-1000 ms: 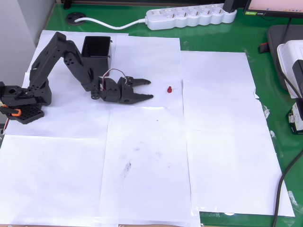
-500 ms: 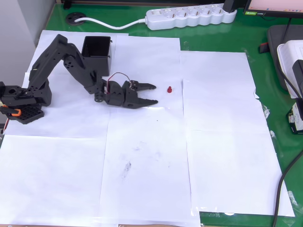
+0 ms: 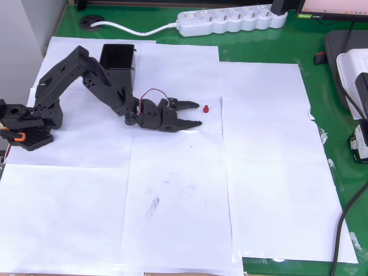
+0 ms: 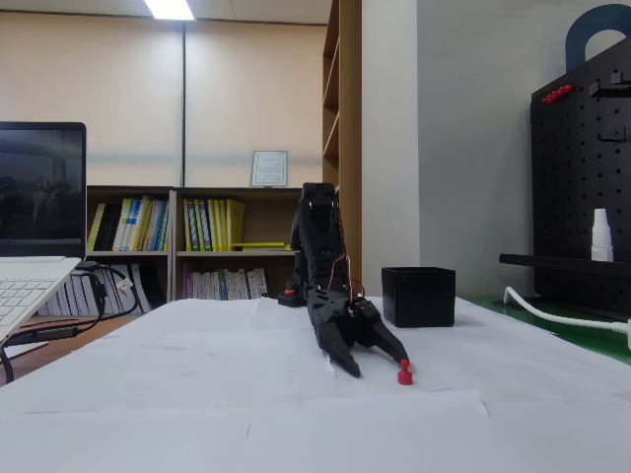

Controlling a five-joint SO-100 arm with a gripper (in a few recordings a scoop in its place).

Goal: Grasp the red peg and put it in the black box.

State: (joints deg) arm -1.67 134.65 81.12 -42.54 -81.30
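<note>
The tiny red peg (image 3: 206,108) stands upright on the white paper; in the fixed view the red peg (image 4: 404,372) is at the front right. My black gripper (image 3: 198,114) is open and low over the paper, its fingertips just left of the peg in the overhead view. One fingertip (image 3: 195,106) nearly touches the peg; the peg is not between the jaws. In the fixed view the gripper (image 4: 375,360) points down toward the camera, just left of the peg. The black box (image 3: 118,63) stands behind the arm at the upper left; the black box (image 4: 419,296) is empty as far as I can see.
White paper sheets (image 3: 172,190) cover a green table (image 3: 322,75). A white power strip (image 3: 233,20) lies along the far edge. The arm's base (image 3: 26,123) sits at the left. Cables and white devices (image 3: 356,80) crowd the right edge. A laptop (image 4: 35,246) stands at the fixed view's left.
The arm has stretched to the right across the paper, bringing the open gripper from well left of the peg to right beside it. The peg and box have not moved.
</note>
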